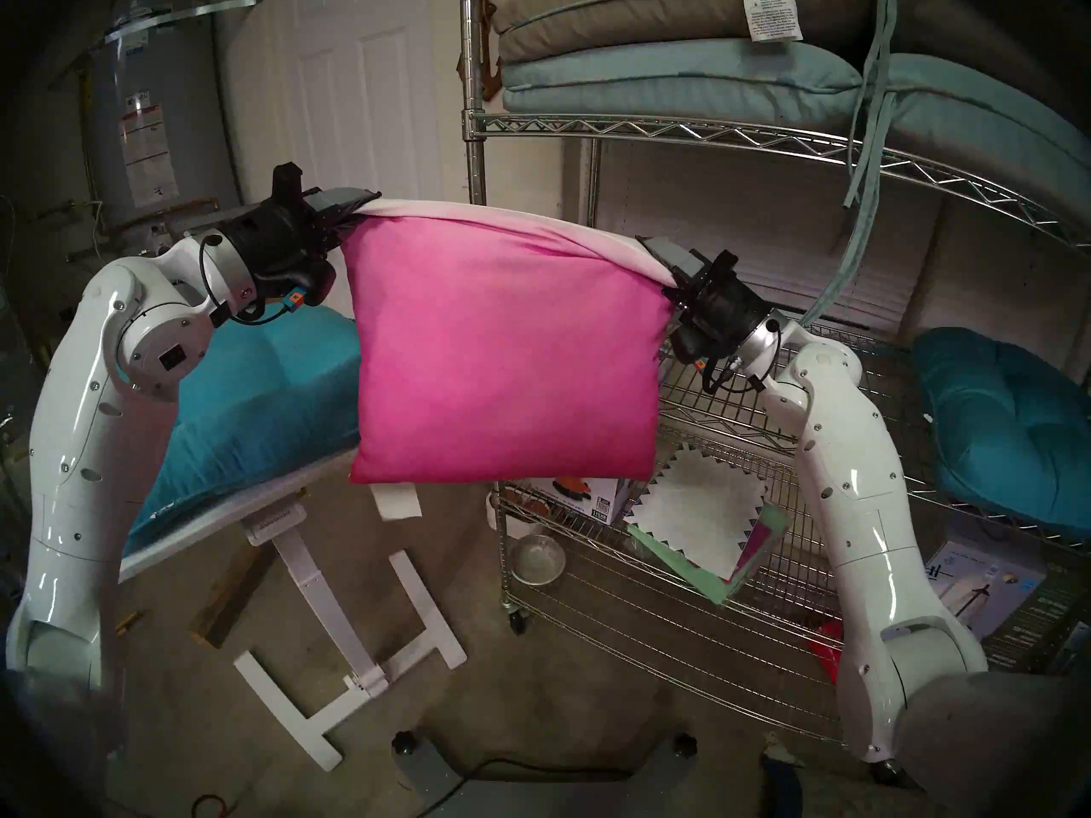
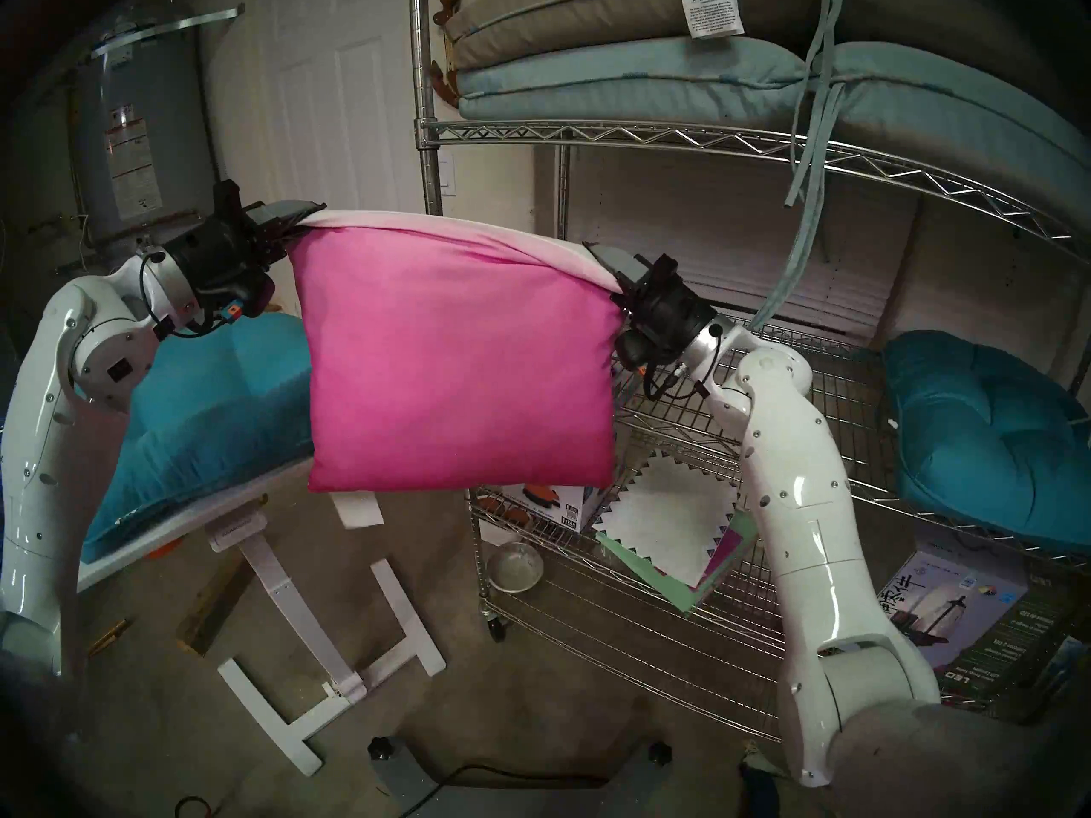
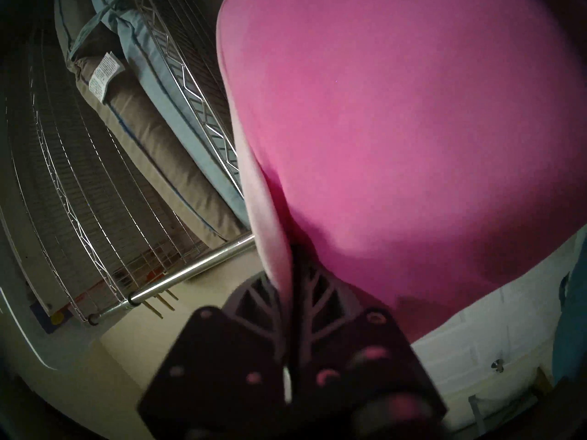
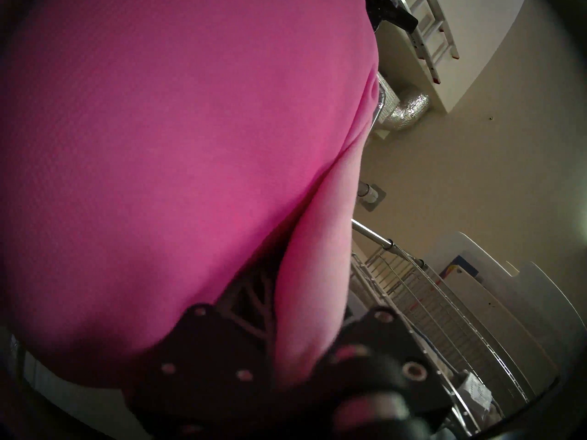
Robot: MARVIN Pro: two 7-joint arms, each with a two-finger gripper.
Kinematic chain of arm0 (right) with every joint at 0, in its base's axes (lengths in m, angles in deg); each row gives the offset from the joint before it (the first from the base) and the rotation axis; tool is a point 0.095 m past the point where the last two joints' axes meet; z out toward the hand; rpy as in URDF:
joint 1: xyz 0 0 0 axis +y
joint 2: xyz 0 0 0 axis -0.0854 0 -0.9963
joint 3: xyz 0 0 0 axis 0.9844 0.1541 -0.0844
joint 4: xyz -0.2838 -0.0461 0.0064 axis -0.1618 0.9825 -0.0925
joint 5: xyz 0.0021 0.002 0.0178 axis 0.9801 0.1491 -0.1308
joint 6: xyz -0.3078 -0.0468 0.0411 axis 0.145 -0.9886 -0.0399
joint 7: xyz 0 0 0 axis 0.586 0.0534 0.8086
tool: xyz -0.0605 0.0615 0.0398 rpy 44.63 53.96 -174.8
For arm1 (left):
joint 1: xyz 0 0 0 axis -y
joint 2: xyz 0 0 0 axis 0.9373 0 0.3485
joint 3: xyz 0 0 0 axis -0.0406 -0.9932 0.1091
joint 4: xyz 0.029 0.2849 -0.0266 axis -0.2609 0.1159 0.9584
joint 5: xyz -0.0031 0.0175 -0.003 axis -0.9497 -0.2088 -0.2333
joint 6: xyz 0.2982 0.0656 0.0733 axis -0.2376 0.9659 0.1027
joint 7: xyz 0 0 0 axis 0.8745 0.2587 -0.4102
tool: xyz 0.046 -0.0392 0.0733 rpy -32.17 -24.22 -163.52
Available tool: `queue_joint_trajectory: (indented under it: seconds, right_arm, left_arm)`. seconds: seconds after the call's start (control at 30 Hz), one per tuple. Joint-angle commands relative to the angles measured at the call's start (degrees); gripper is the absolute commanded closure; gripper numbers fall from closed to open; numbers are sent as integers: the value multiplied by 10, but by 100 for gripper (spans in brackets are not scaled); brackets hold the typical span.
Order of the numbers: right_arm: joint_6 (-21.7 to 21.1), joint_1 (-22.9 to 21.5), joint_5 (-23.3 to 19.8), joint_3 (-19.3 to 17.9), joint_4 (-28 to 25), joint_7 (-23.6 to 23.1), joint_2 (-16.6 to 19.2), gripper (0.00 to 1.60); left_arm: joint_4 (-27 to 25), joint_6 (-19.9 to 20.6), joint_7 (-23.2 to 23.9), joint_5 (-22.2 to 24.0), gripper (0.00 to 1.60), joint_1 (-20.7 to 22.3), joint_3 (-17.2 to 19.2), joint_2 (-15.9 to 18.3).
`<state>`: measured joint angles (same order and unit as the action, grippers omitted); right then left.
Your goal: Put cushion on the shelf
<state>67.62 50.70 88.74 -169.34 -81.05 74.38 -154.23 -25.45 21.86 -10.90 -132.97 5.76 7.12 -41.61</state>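
The cushion [image 1: 502, 356] hangs in the air between my two grippers, hot pink face towards the head camera, cream edge along the top, white tag hanging at its lower left. My left gripper [image 1: 354, 206] is shut on its top left corner. My right gripper [image 1: 664, 265] is shut on its top right corner. The cushion fills both wrist views [image 3: 397, 128] [image 4: 174, 160]. The chrome wire shelf [image 1: 738, 135] stands behind and to the right; the cushion's right part hangs in front of its left post and middle tier [image 1: 732, 398]. The cushion's cream face is hidden.
Flat grey and pale blue pads [image 1: 679, 67] fill the shelf's upper tier. A teal tufted cushion [image 1: 1003, 427] lies on the middle tier's right. A small white tilted table [image 1: 283, 504] with a teal cushion [image 1: 248, 403] is at left. Boxes, papers [image 1: 708, 521] and a metal bowl [image 1: 537, 557] sit below.
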Motion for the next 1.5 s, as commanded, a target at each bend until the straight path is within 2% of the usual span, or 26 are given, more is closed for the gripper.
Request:
queue_joint_trajectory:
  seconds: [0.0, 0.3, 0.6, 1.1, 1.47]
  right_arm:
    - [-29, -56, 8, -34, 65, -7, 16, 160]
    - [-19, -86, 16, -56, 130, -12, 39, 160]
    - [-8, -113, 20, -73, 184, -17, 56, 160]
    - [15, -155, 24, -61, 230, -27, 46, 160]
    - [26, -184, 32, -51, 268, -45, 44, 160]
  left_arm:
    - [15, 24, -10, -5, 160, 65, -23, -33]
    - [31, 28, 0, -23, 160, 104, -104, -87]
    - [75, 44, 5, -43, 160, 137, -155, -122]
    - [171, 62, 10, -75, 160, 197, -179, -144]
    - [238, 65, 12, -97, 160, 240, -201, -179]
